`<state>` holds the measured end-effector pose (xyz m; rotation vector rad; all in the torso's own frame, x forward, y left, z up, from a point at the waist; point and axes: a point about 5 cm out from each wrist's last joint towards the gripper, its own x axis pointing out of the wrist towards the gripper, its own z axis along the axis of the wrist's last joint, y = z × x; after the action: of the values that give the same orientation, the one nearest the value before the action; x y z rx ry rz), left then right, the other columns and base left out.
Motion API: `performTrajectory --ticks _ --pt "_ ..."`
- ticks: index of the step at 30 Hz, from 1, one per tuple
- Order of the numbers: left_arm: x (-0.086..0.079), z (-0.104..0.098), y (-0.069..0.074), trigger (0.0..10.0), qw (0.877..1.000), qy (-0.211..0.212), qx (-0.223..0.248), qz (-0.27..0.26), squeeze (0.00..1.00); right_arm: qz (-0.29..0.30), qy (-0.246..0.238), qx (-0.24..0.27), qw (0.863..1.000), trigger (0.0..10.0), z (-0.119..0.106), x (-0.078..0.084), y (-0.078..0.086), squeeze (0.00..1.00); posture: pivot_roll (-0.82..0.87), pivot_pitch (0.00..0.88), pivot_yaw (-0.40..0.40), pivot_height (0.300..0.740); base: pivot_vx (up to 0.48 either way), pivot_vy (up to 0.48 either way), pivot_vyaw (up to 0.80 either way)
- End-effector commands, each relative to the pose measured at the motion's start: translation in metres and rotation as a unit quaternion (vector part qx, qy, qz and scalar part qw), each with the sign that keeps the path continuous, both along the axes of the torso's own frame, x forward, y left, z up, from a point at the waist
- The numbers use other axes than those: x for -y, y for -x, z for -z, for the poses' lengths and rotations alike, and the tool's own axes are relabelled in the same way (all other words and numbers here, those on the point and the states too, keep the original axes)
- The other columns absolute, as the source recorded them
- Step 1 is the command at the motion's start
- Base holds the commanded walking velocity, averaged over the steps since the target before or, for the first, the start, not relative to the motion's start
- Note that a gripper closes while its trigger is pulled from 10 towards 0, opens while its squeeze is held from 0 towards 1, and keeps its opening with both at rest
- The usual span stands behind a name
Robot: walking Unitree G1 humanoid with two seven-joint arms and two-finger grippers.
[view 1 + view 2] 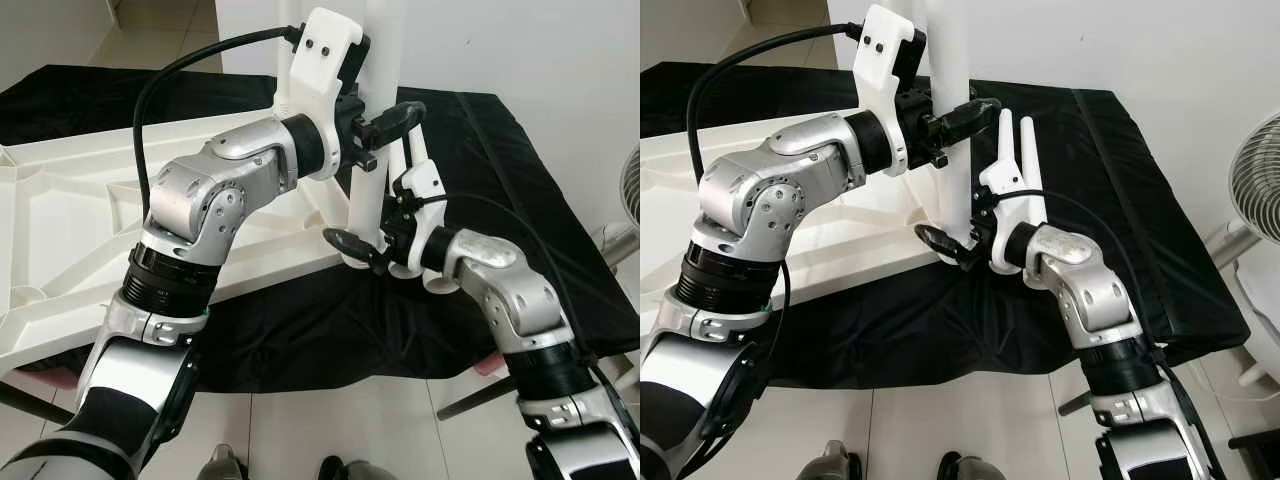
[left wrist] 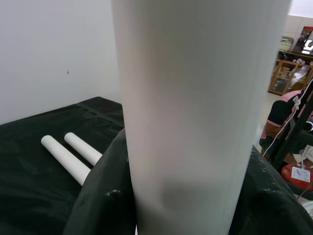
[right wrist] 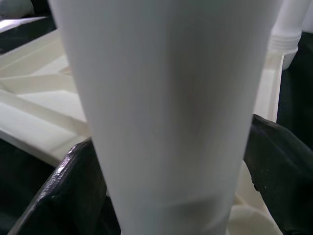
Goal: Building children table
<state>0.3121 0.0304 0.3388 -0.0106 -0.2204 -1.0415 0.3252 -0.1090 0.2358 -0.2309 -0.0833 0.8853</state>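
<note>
White plastic children's tabletop (image 1: 70, 230), ribbed underside up, lies on the left of a counter draped in black cloth (image 1: 520, 190); its near right corner sits at the middle of the scene. One round white plastic table leg (image 1: 372, 120) stands upright at that corner, rising out of the top of the eye views. Left gripper (image 1: 385, 125), on a silver arm crossing over the tabletop from the near left, clasps the leg high up, its black fingers (image 2: 98, 196) wrapped on either side of the tube and pinching it. Right gripper (image 1: 365, 245), on the arm reaching in from the near right, is open around the same leg low, just above the tabletop corner, its black fingers (image 3: 73, 191) standing loose on either side of the tube. Two spare white plastic legs (image 1: 1015, 150) lie side by side on the black cloth just right of the upright leg, running away toward the far side. A white pedestal fan (image 1: 1255, 180) stands at the right edge, off the counter. Pale tiled floor (image 1: 330, 420) lies at the near edge.
</note>
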Motion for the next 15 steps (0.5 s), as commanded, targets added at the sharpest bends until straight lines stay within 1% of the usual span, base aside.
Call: performTrajectory --ticks 1,7,8,9,10,11,15 --pt "0.0067 -0.0053 0.0061 10.0 0.999 -0.007 0.016 0.035 0.00 0.010 -0.001 0.004 1.000 10.0 -0.0013 0.0041 -0.0018 0.00 0.06 0.118 -0.084 0.740 0.000 0.000 0.00" --pt "0.0081 -0.0062 0.0069 10.0 0.999 -0.007 0.018 0.039 0.00 0.015 -0.010 0.010 1.000 10.0 -0.0051 0.0044 -0.0048 0.00 0.06 0.122 -0.081 0.740 0.000 0.000 0.00" --pt "0.0088 -0.0065 0.0071 10.0 0.999 -0.007 0.018 0.040 0.00 0.015 -0.012 0.008 1.000 4.8 -0.0053 0.0042 -0.0052 0.00 0.07 0.124 -0.081 0.740 0.000 0.000 0.00" --pt "0.0104 -0.0070 0.0078 10.0 0.999 -0.008 0.019 0.042 0.00 0.016 -0.016 0.005 1.000 1.6 -0.0053 0.0041 -0.0060 0.00 0.07 0.124 -0.081 0.740 0.000 0.000 0.00" --pt "0.0104 -0.0070 0.0078 10.0 0.999 -0.008 0.019 0.042 0.00 0.016 -0.016 0.005 1.000 1.6 -0.0053 0.0041 -0.0060 0.00 0.07 0.124 -0.081 0.740 0.000 0.000 0.00" --pt "0.0122 -0.0066 0.0092 10.0 0.999 -0.009 0.020 0.045 0.00 0.020 -0.019 0.004 1.000 0.0 -0.0056 0.0044 -0.0067 0.00 0.07 0.124 -0.081 0.740 0.000 0.000 0.00" --pt "0.0135 -0.0063 0.0101 10.0 0.999 -0.009 0.019 0.046 0.00 0.023 -0.024 0.005 0.999 0.0 -0.0072 0.0046 -0.0082 0.00 0.07 0.128 -0.078 0.740 0.000 0.000 0.00"
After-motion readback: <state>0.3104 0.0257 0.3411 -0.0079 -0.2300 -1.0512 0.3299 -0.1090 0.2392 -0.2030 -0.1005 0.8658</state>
